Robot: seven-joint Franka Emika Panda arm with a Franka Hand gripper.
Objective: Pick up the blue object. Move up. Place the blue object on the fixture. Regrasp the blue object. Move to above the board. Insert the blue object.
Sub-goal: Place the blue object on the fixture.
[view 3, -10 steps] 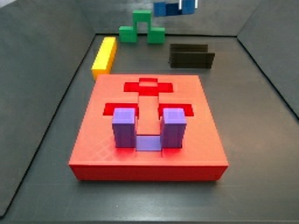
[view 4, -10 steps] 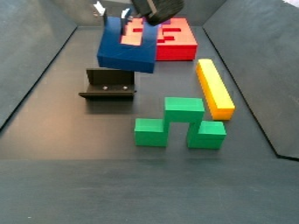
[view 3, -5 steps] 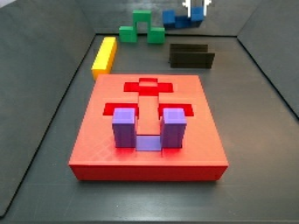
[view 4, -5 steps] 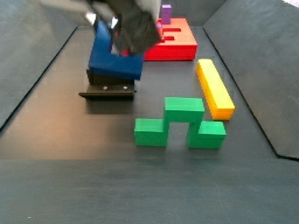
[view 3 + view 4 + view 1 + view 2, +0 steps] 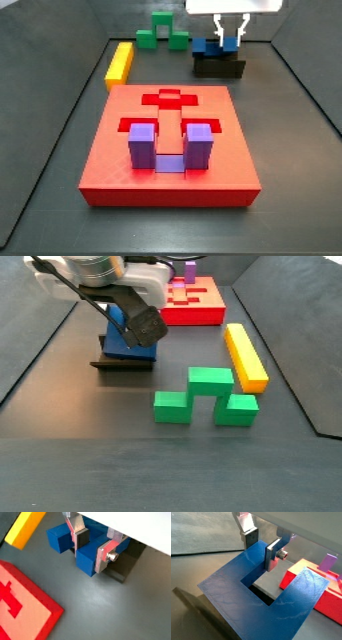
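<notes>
Your gripper (image 5: 222, 45) is clamped on the blue object (image 5: 214, 45) at the upper right of a side view. You see the block resting on the fixture (image 5: 219, 66), well behind the board (image 5: 168, 176).

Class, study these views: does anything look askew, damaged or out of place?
Nothing stands out. The gripper holds the blue object at the fixture; a purple block sits upright in the board.
</notes>
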